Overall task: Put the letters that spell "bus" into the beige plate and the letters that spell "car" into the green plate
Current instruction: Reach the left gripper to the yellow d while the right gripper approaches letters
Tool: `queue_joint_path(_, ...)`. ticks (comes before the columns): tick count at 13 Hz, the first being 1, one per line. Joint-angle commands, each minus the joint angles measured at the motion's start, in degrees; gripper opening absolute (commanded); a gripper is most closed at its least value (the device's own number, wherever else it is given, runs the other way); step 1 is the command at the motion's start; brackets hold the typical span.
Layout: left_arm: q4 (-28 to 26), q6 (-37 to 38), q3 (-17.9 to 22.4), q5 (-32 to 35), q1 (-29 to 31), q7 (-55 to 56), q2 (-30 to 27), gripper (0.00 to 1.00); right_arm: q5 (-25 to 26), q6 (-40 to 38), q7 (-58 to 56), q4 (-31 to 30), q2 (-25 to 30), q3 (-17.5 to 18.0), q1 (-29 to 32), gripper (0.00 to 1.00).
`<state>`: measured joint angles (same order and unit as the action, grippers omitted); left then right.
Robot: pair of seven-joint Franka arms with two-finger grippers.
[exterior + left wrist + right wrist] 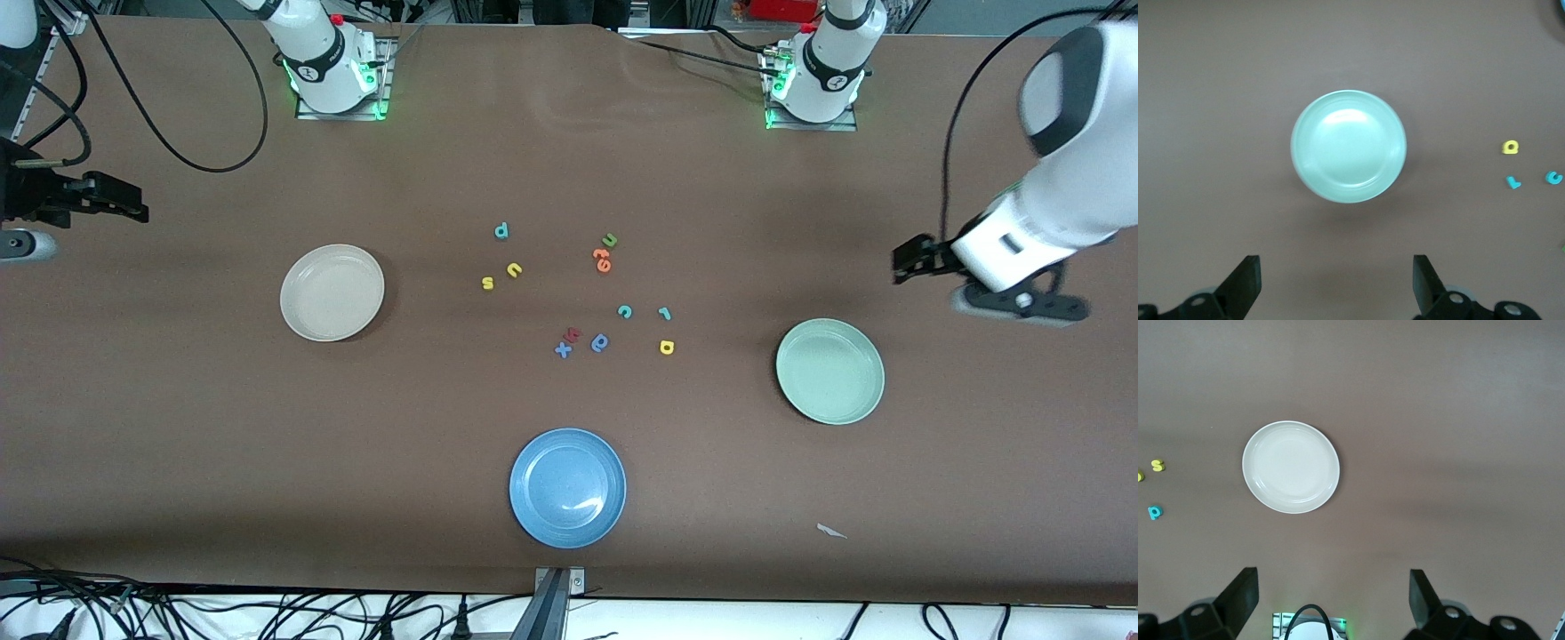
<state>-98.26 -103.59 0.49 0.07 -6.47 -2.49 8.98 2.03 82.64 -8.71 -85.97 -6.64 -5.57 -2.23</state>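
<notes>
Counter (178,462) is covered w/ a matte brown sheet, faintly rippled up near the arm bases.

Three round, shallow, smooth plates w/ soft glare:
- beige plate (332,292) toward the right arm's end
- green plate (829,371) toward the left arm's end
- blue plate (567,487) nearest the front cam, between the other two

All three hold nothing.

Small flat foam letters lie scattered mid-counter, well apart from every plate.
- "bus" group: teal b (501,231), yellow u (514,269), yellow s (487,283), all on the beige-plate side of the scatter.
- "car" group: teal c (625,311), teal r (664,313), yellow a (667,348), on the green-plate side.
- Others: green u (610,240) touching an orange letter (602,260); a blue rounded letter (600,342); a blue x (563,350) beside a reddish piece (573,334) too small to read.
- A white scrap (831,531) lies near the counter's front edge.

Left claw (1337,283) hangs over bare counter beside the green plate, fingers spread wide, holding nothing. In the front view its fingers show past the wrist. Right claw (1333,600) is over the counter near the beige plate, also spread and empty; it is mostly cut off at the front view's edge.
</notes>
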Motion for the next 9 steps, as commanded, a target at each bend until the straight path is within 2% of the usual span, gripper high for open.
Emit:
queue_joint_path(1, 0.6, -5.7, -0.7, -1.0, -4.2, 3.9, 6.7, 1.00, -0.8, -0.2, 0.1, 0.4, 0.1, -0.2, 0.1, 1.00)
queue_joint_path(5, 0.5, -14.4, -0.7, -3.6, -11.5, 10.7, 13.9, 1.00, -0.9, -1.9, -0.4, 0.6, 0.8, -0.3, 0.0, 1.00)
queue_joint_path(9, 0.5, -26.4, -0.6, -3.1, -18.2, 23.3, 21.9, 1.00, -1.9, -2.0, 0.4, 0.6, 0.7, 1.2, -1.4, 1.00)
